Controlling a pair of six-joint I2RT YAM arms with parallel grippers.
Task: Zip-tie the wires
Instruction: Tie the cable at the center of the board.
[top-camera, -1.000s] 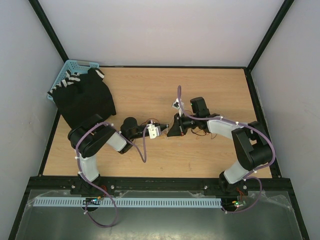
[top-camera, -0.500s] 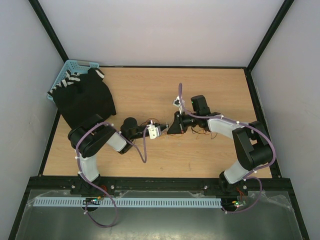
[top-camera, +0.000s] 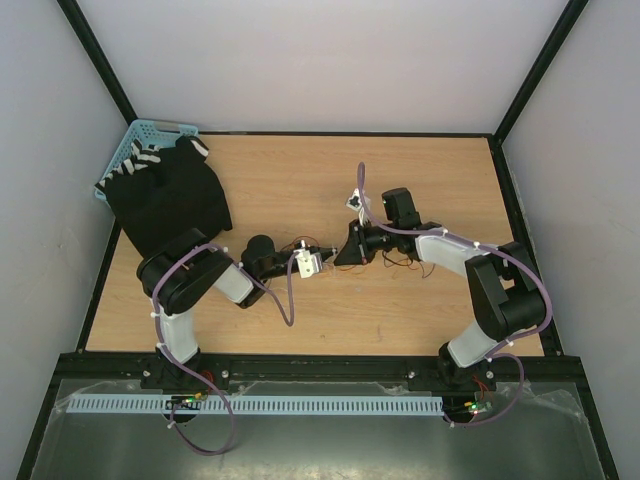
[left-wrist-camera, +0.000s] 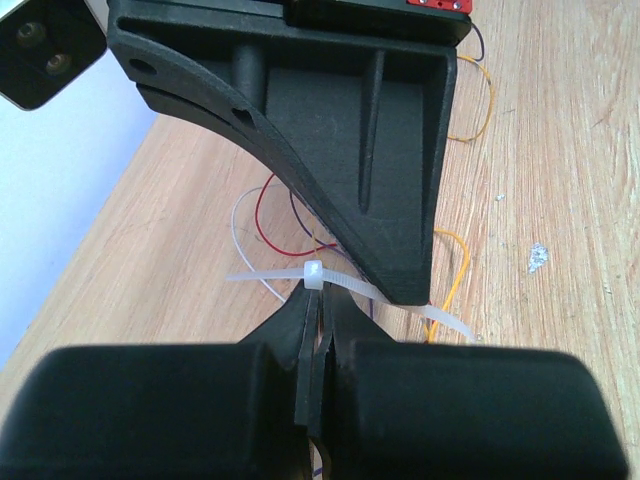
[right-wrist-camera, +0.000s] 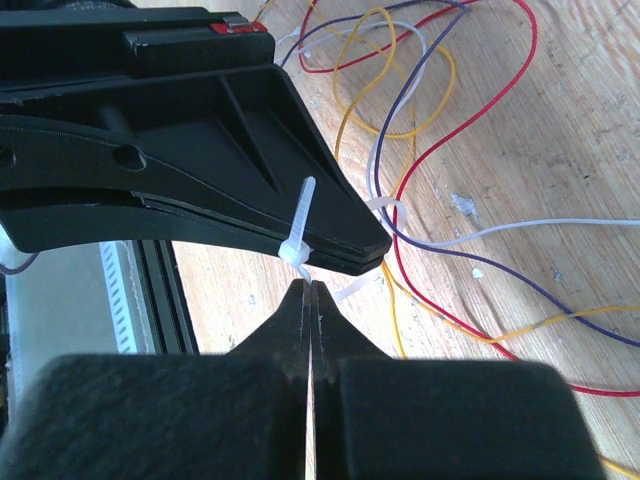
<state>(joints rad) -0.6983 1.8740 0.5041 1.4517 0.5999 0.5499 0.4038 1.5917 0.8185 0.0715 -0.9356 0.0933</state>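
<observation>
The zip tie (left-wrist-camera: 314, 276) is a white strip with a square head, held between my two grippers above the table. My left gripper (left-wrist-camera: 318, 297) is shut, with the zip tie's head right at its tips. My right gripper (right-wrist-camera: 310, 285) is shut on the strip just below the head (right-wrist-camera: 292, 250); the free tail sticks up. The wires (right-wrist-camera: 430, 150), thin red, orange, purple and whitish strands, curl in loops on the wood behind the jaws. They also show in the left wrist view (left-wrist-camera: 268, 228). In the top view both grippers, left (top-camera: 325, 251) and right (top-camera: 342, 253), meet tip to tip mid-table.
A black cloth with striped ends (top-camera: 170, 195) lies at the far left, partly over a blue basket (top-camera: 150, 130). The wooden table (top-camera: 270, 170) is bounded by black frame rails. Purple arm cables loop near both wrists.
My right wrist has shifted slightly towards the far side and right. The left arm has hardly moved. Both grippers stay shut at the zip tie.
</observation>
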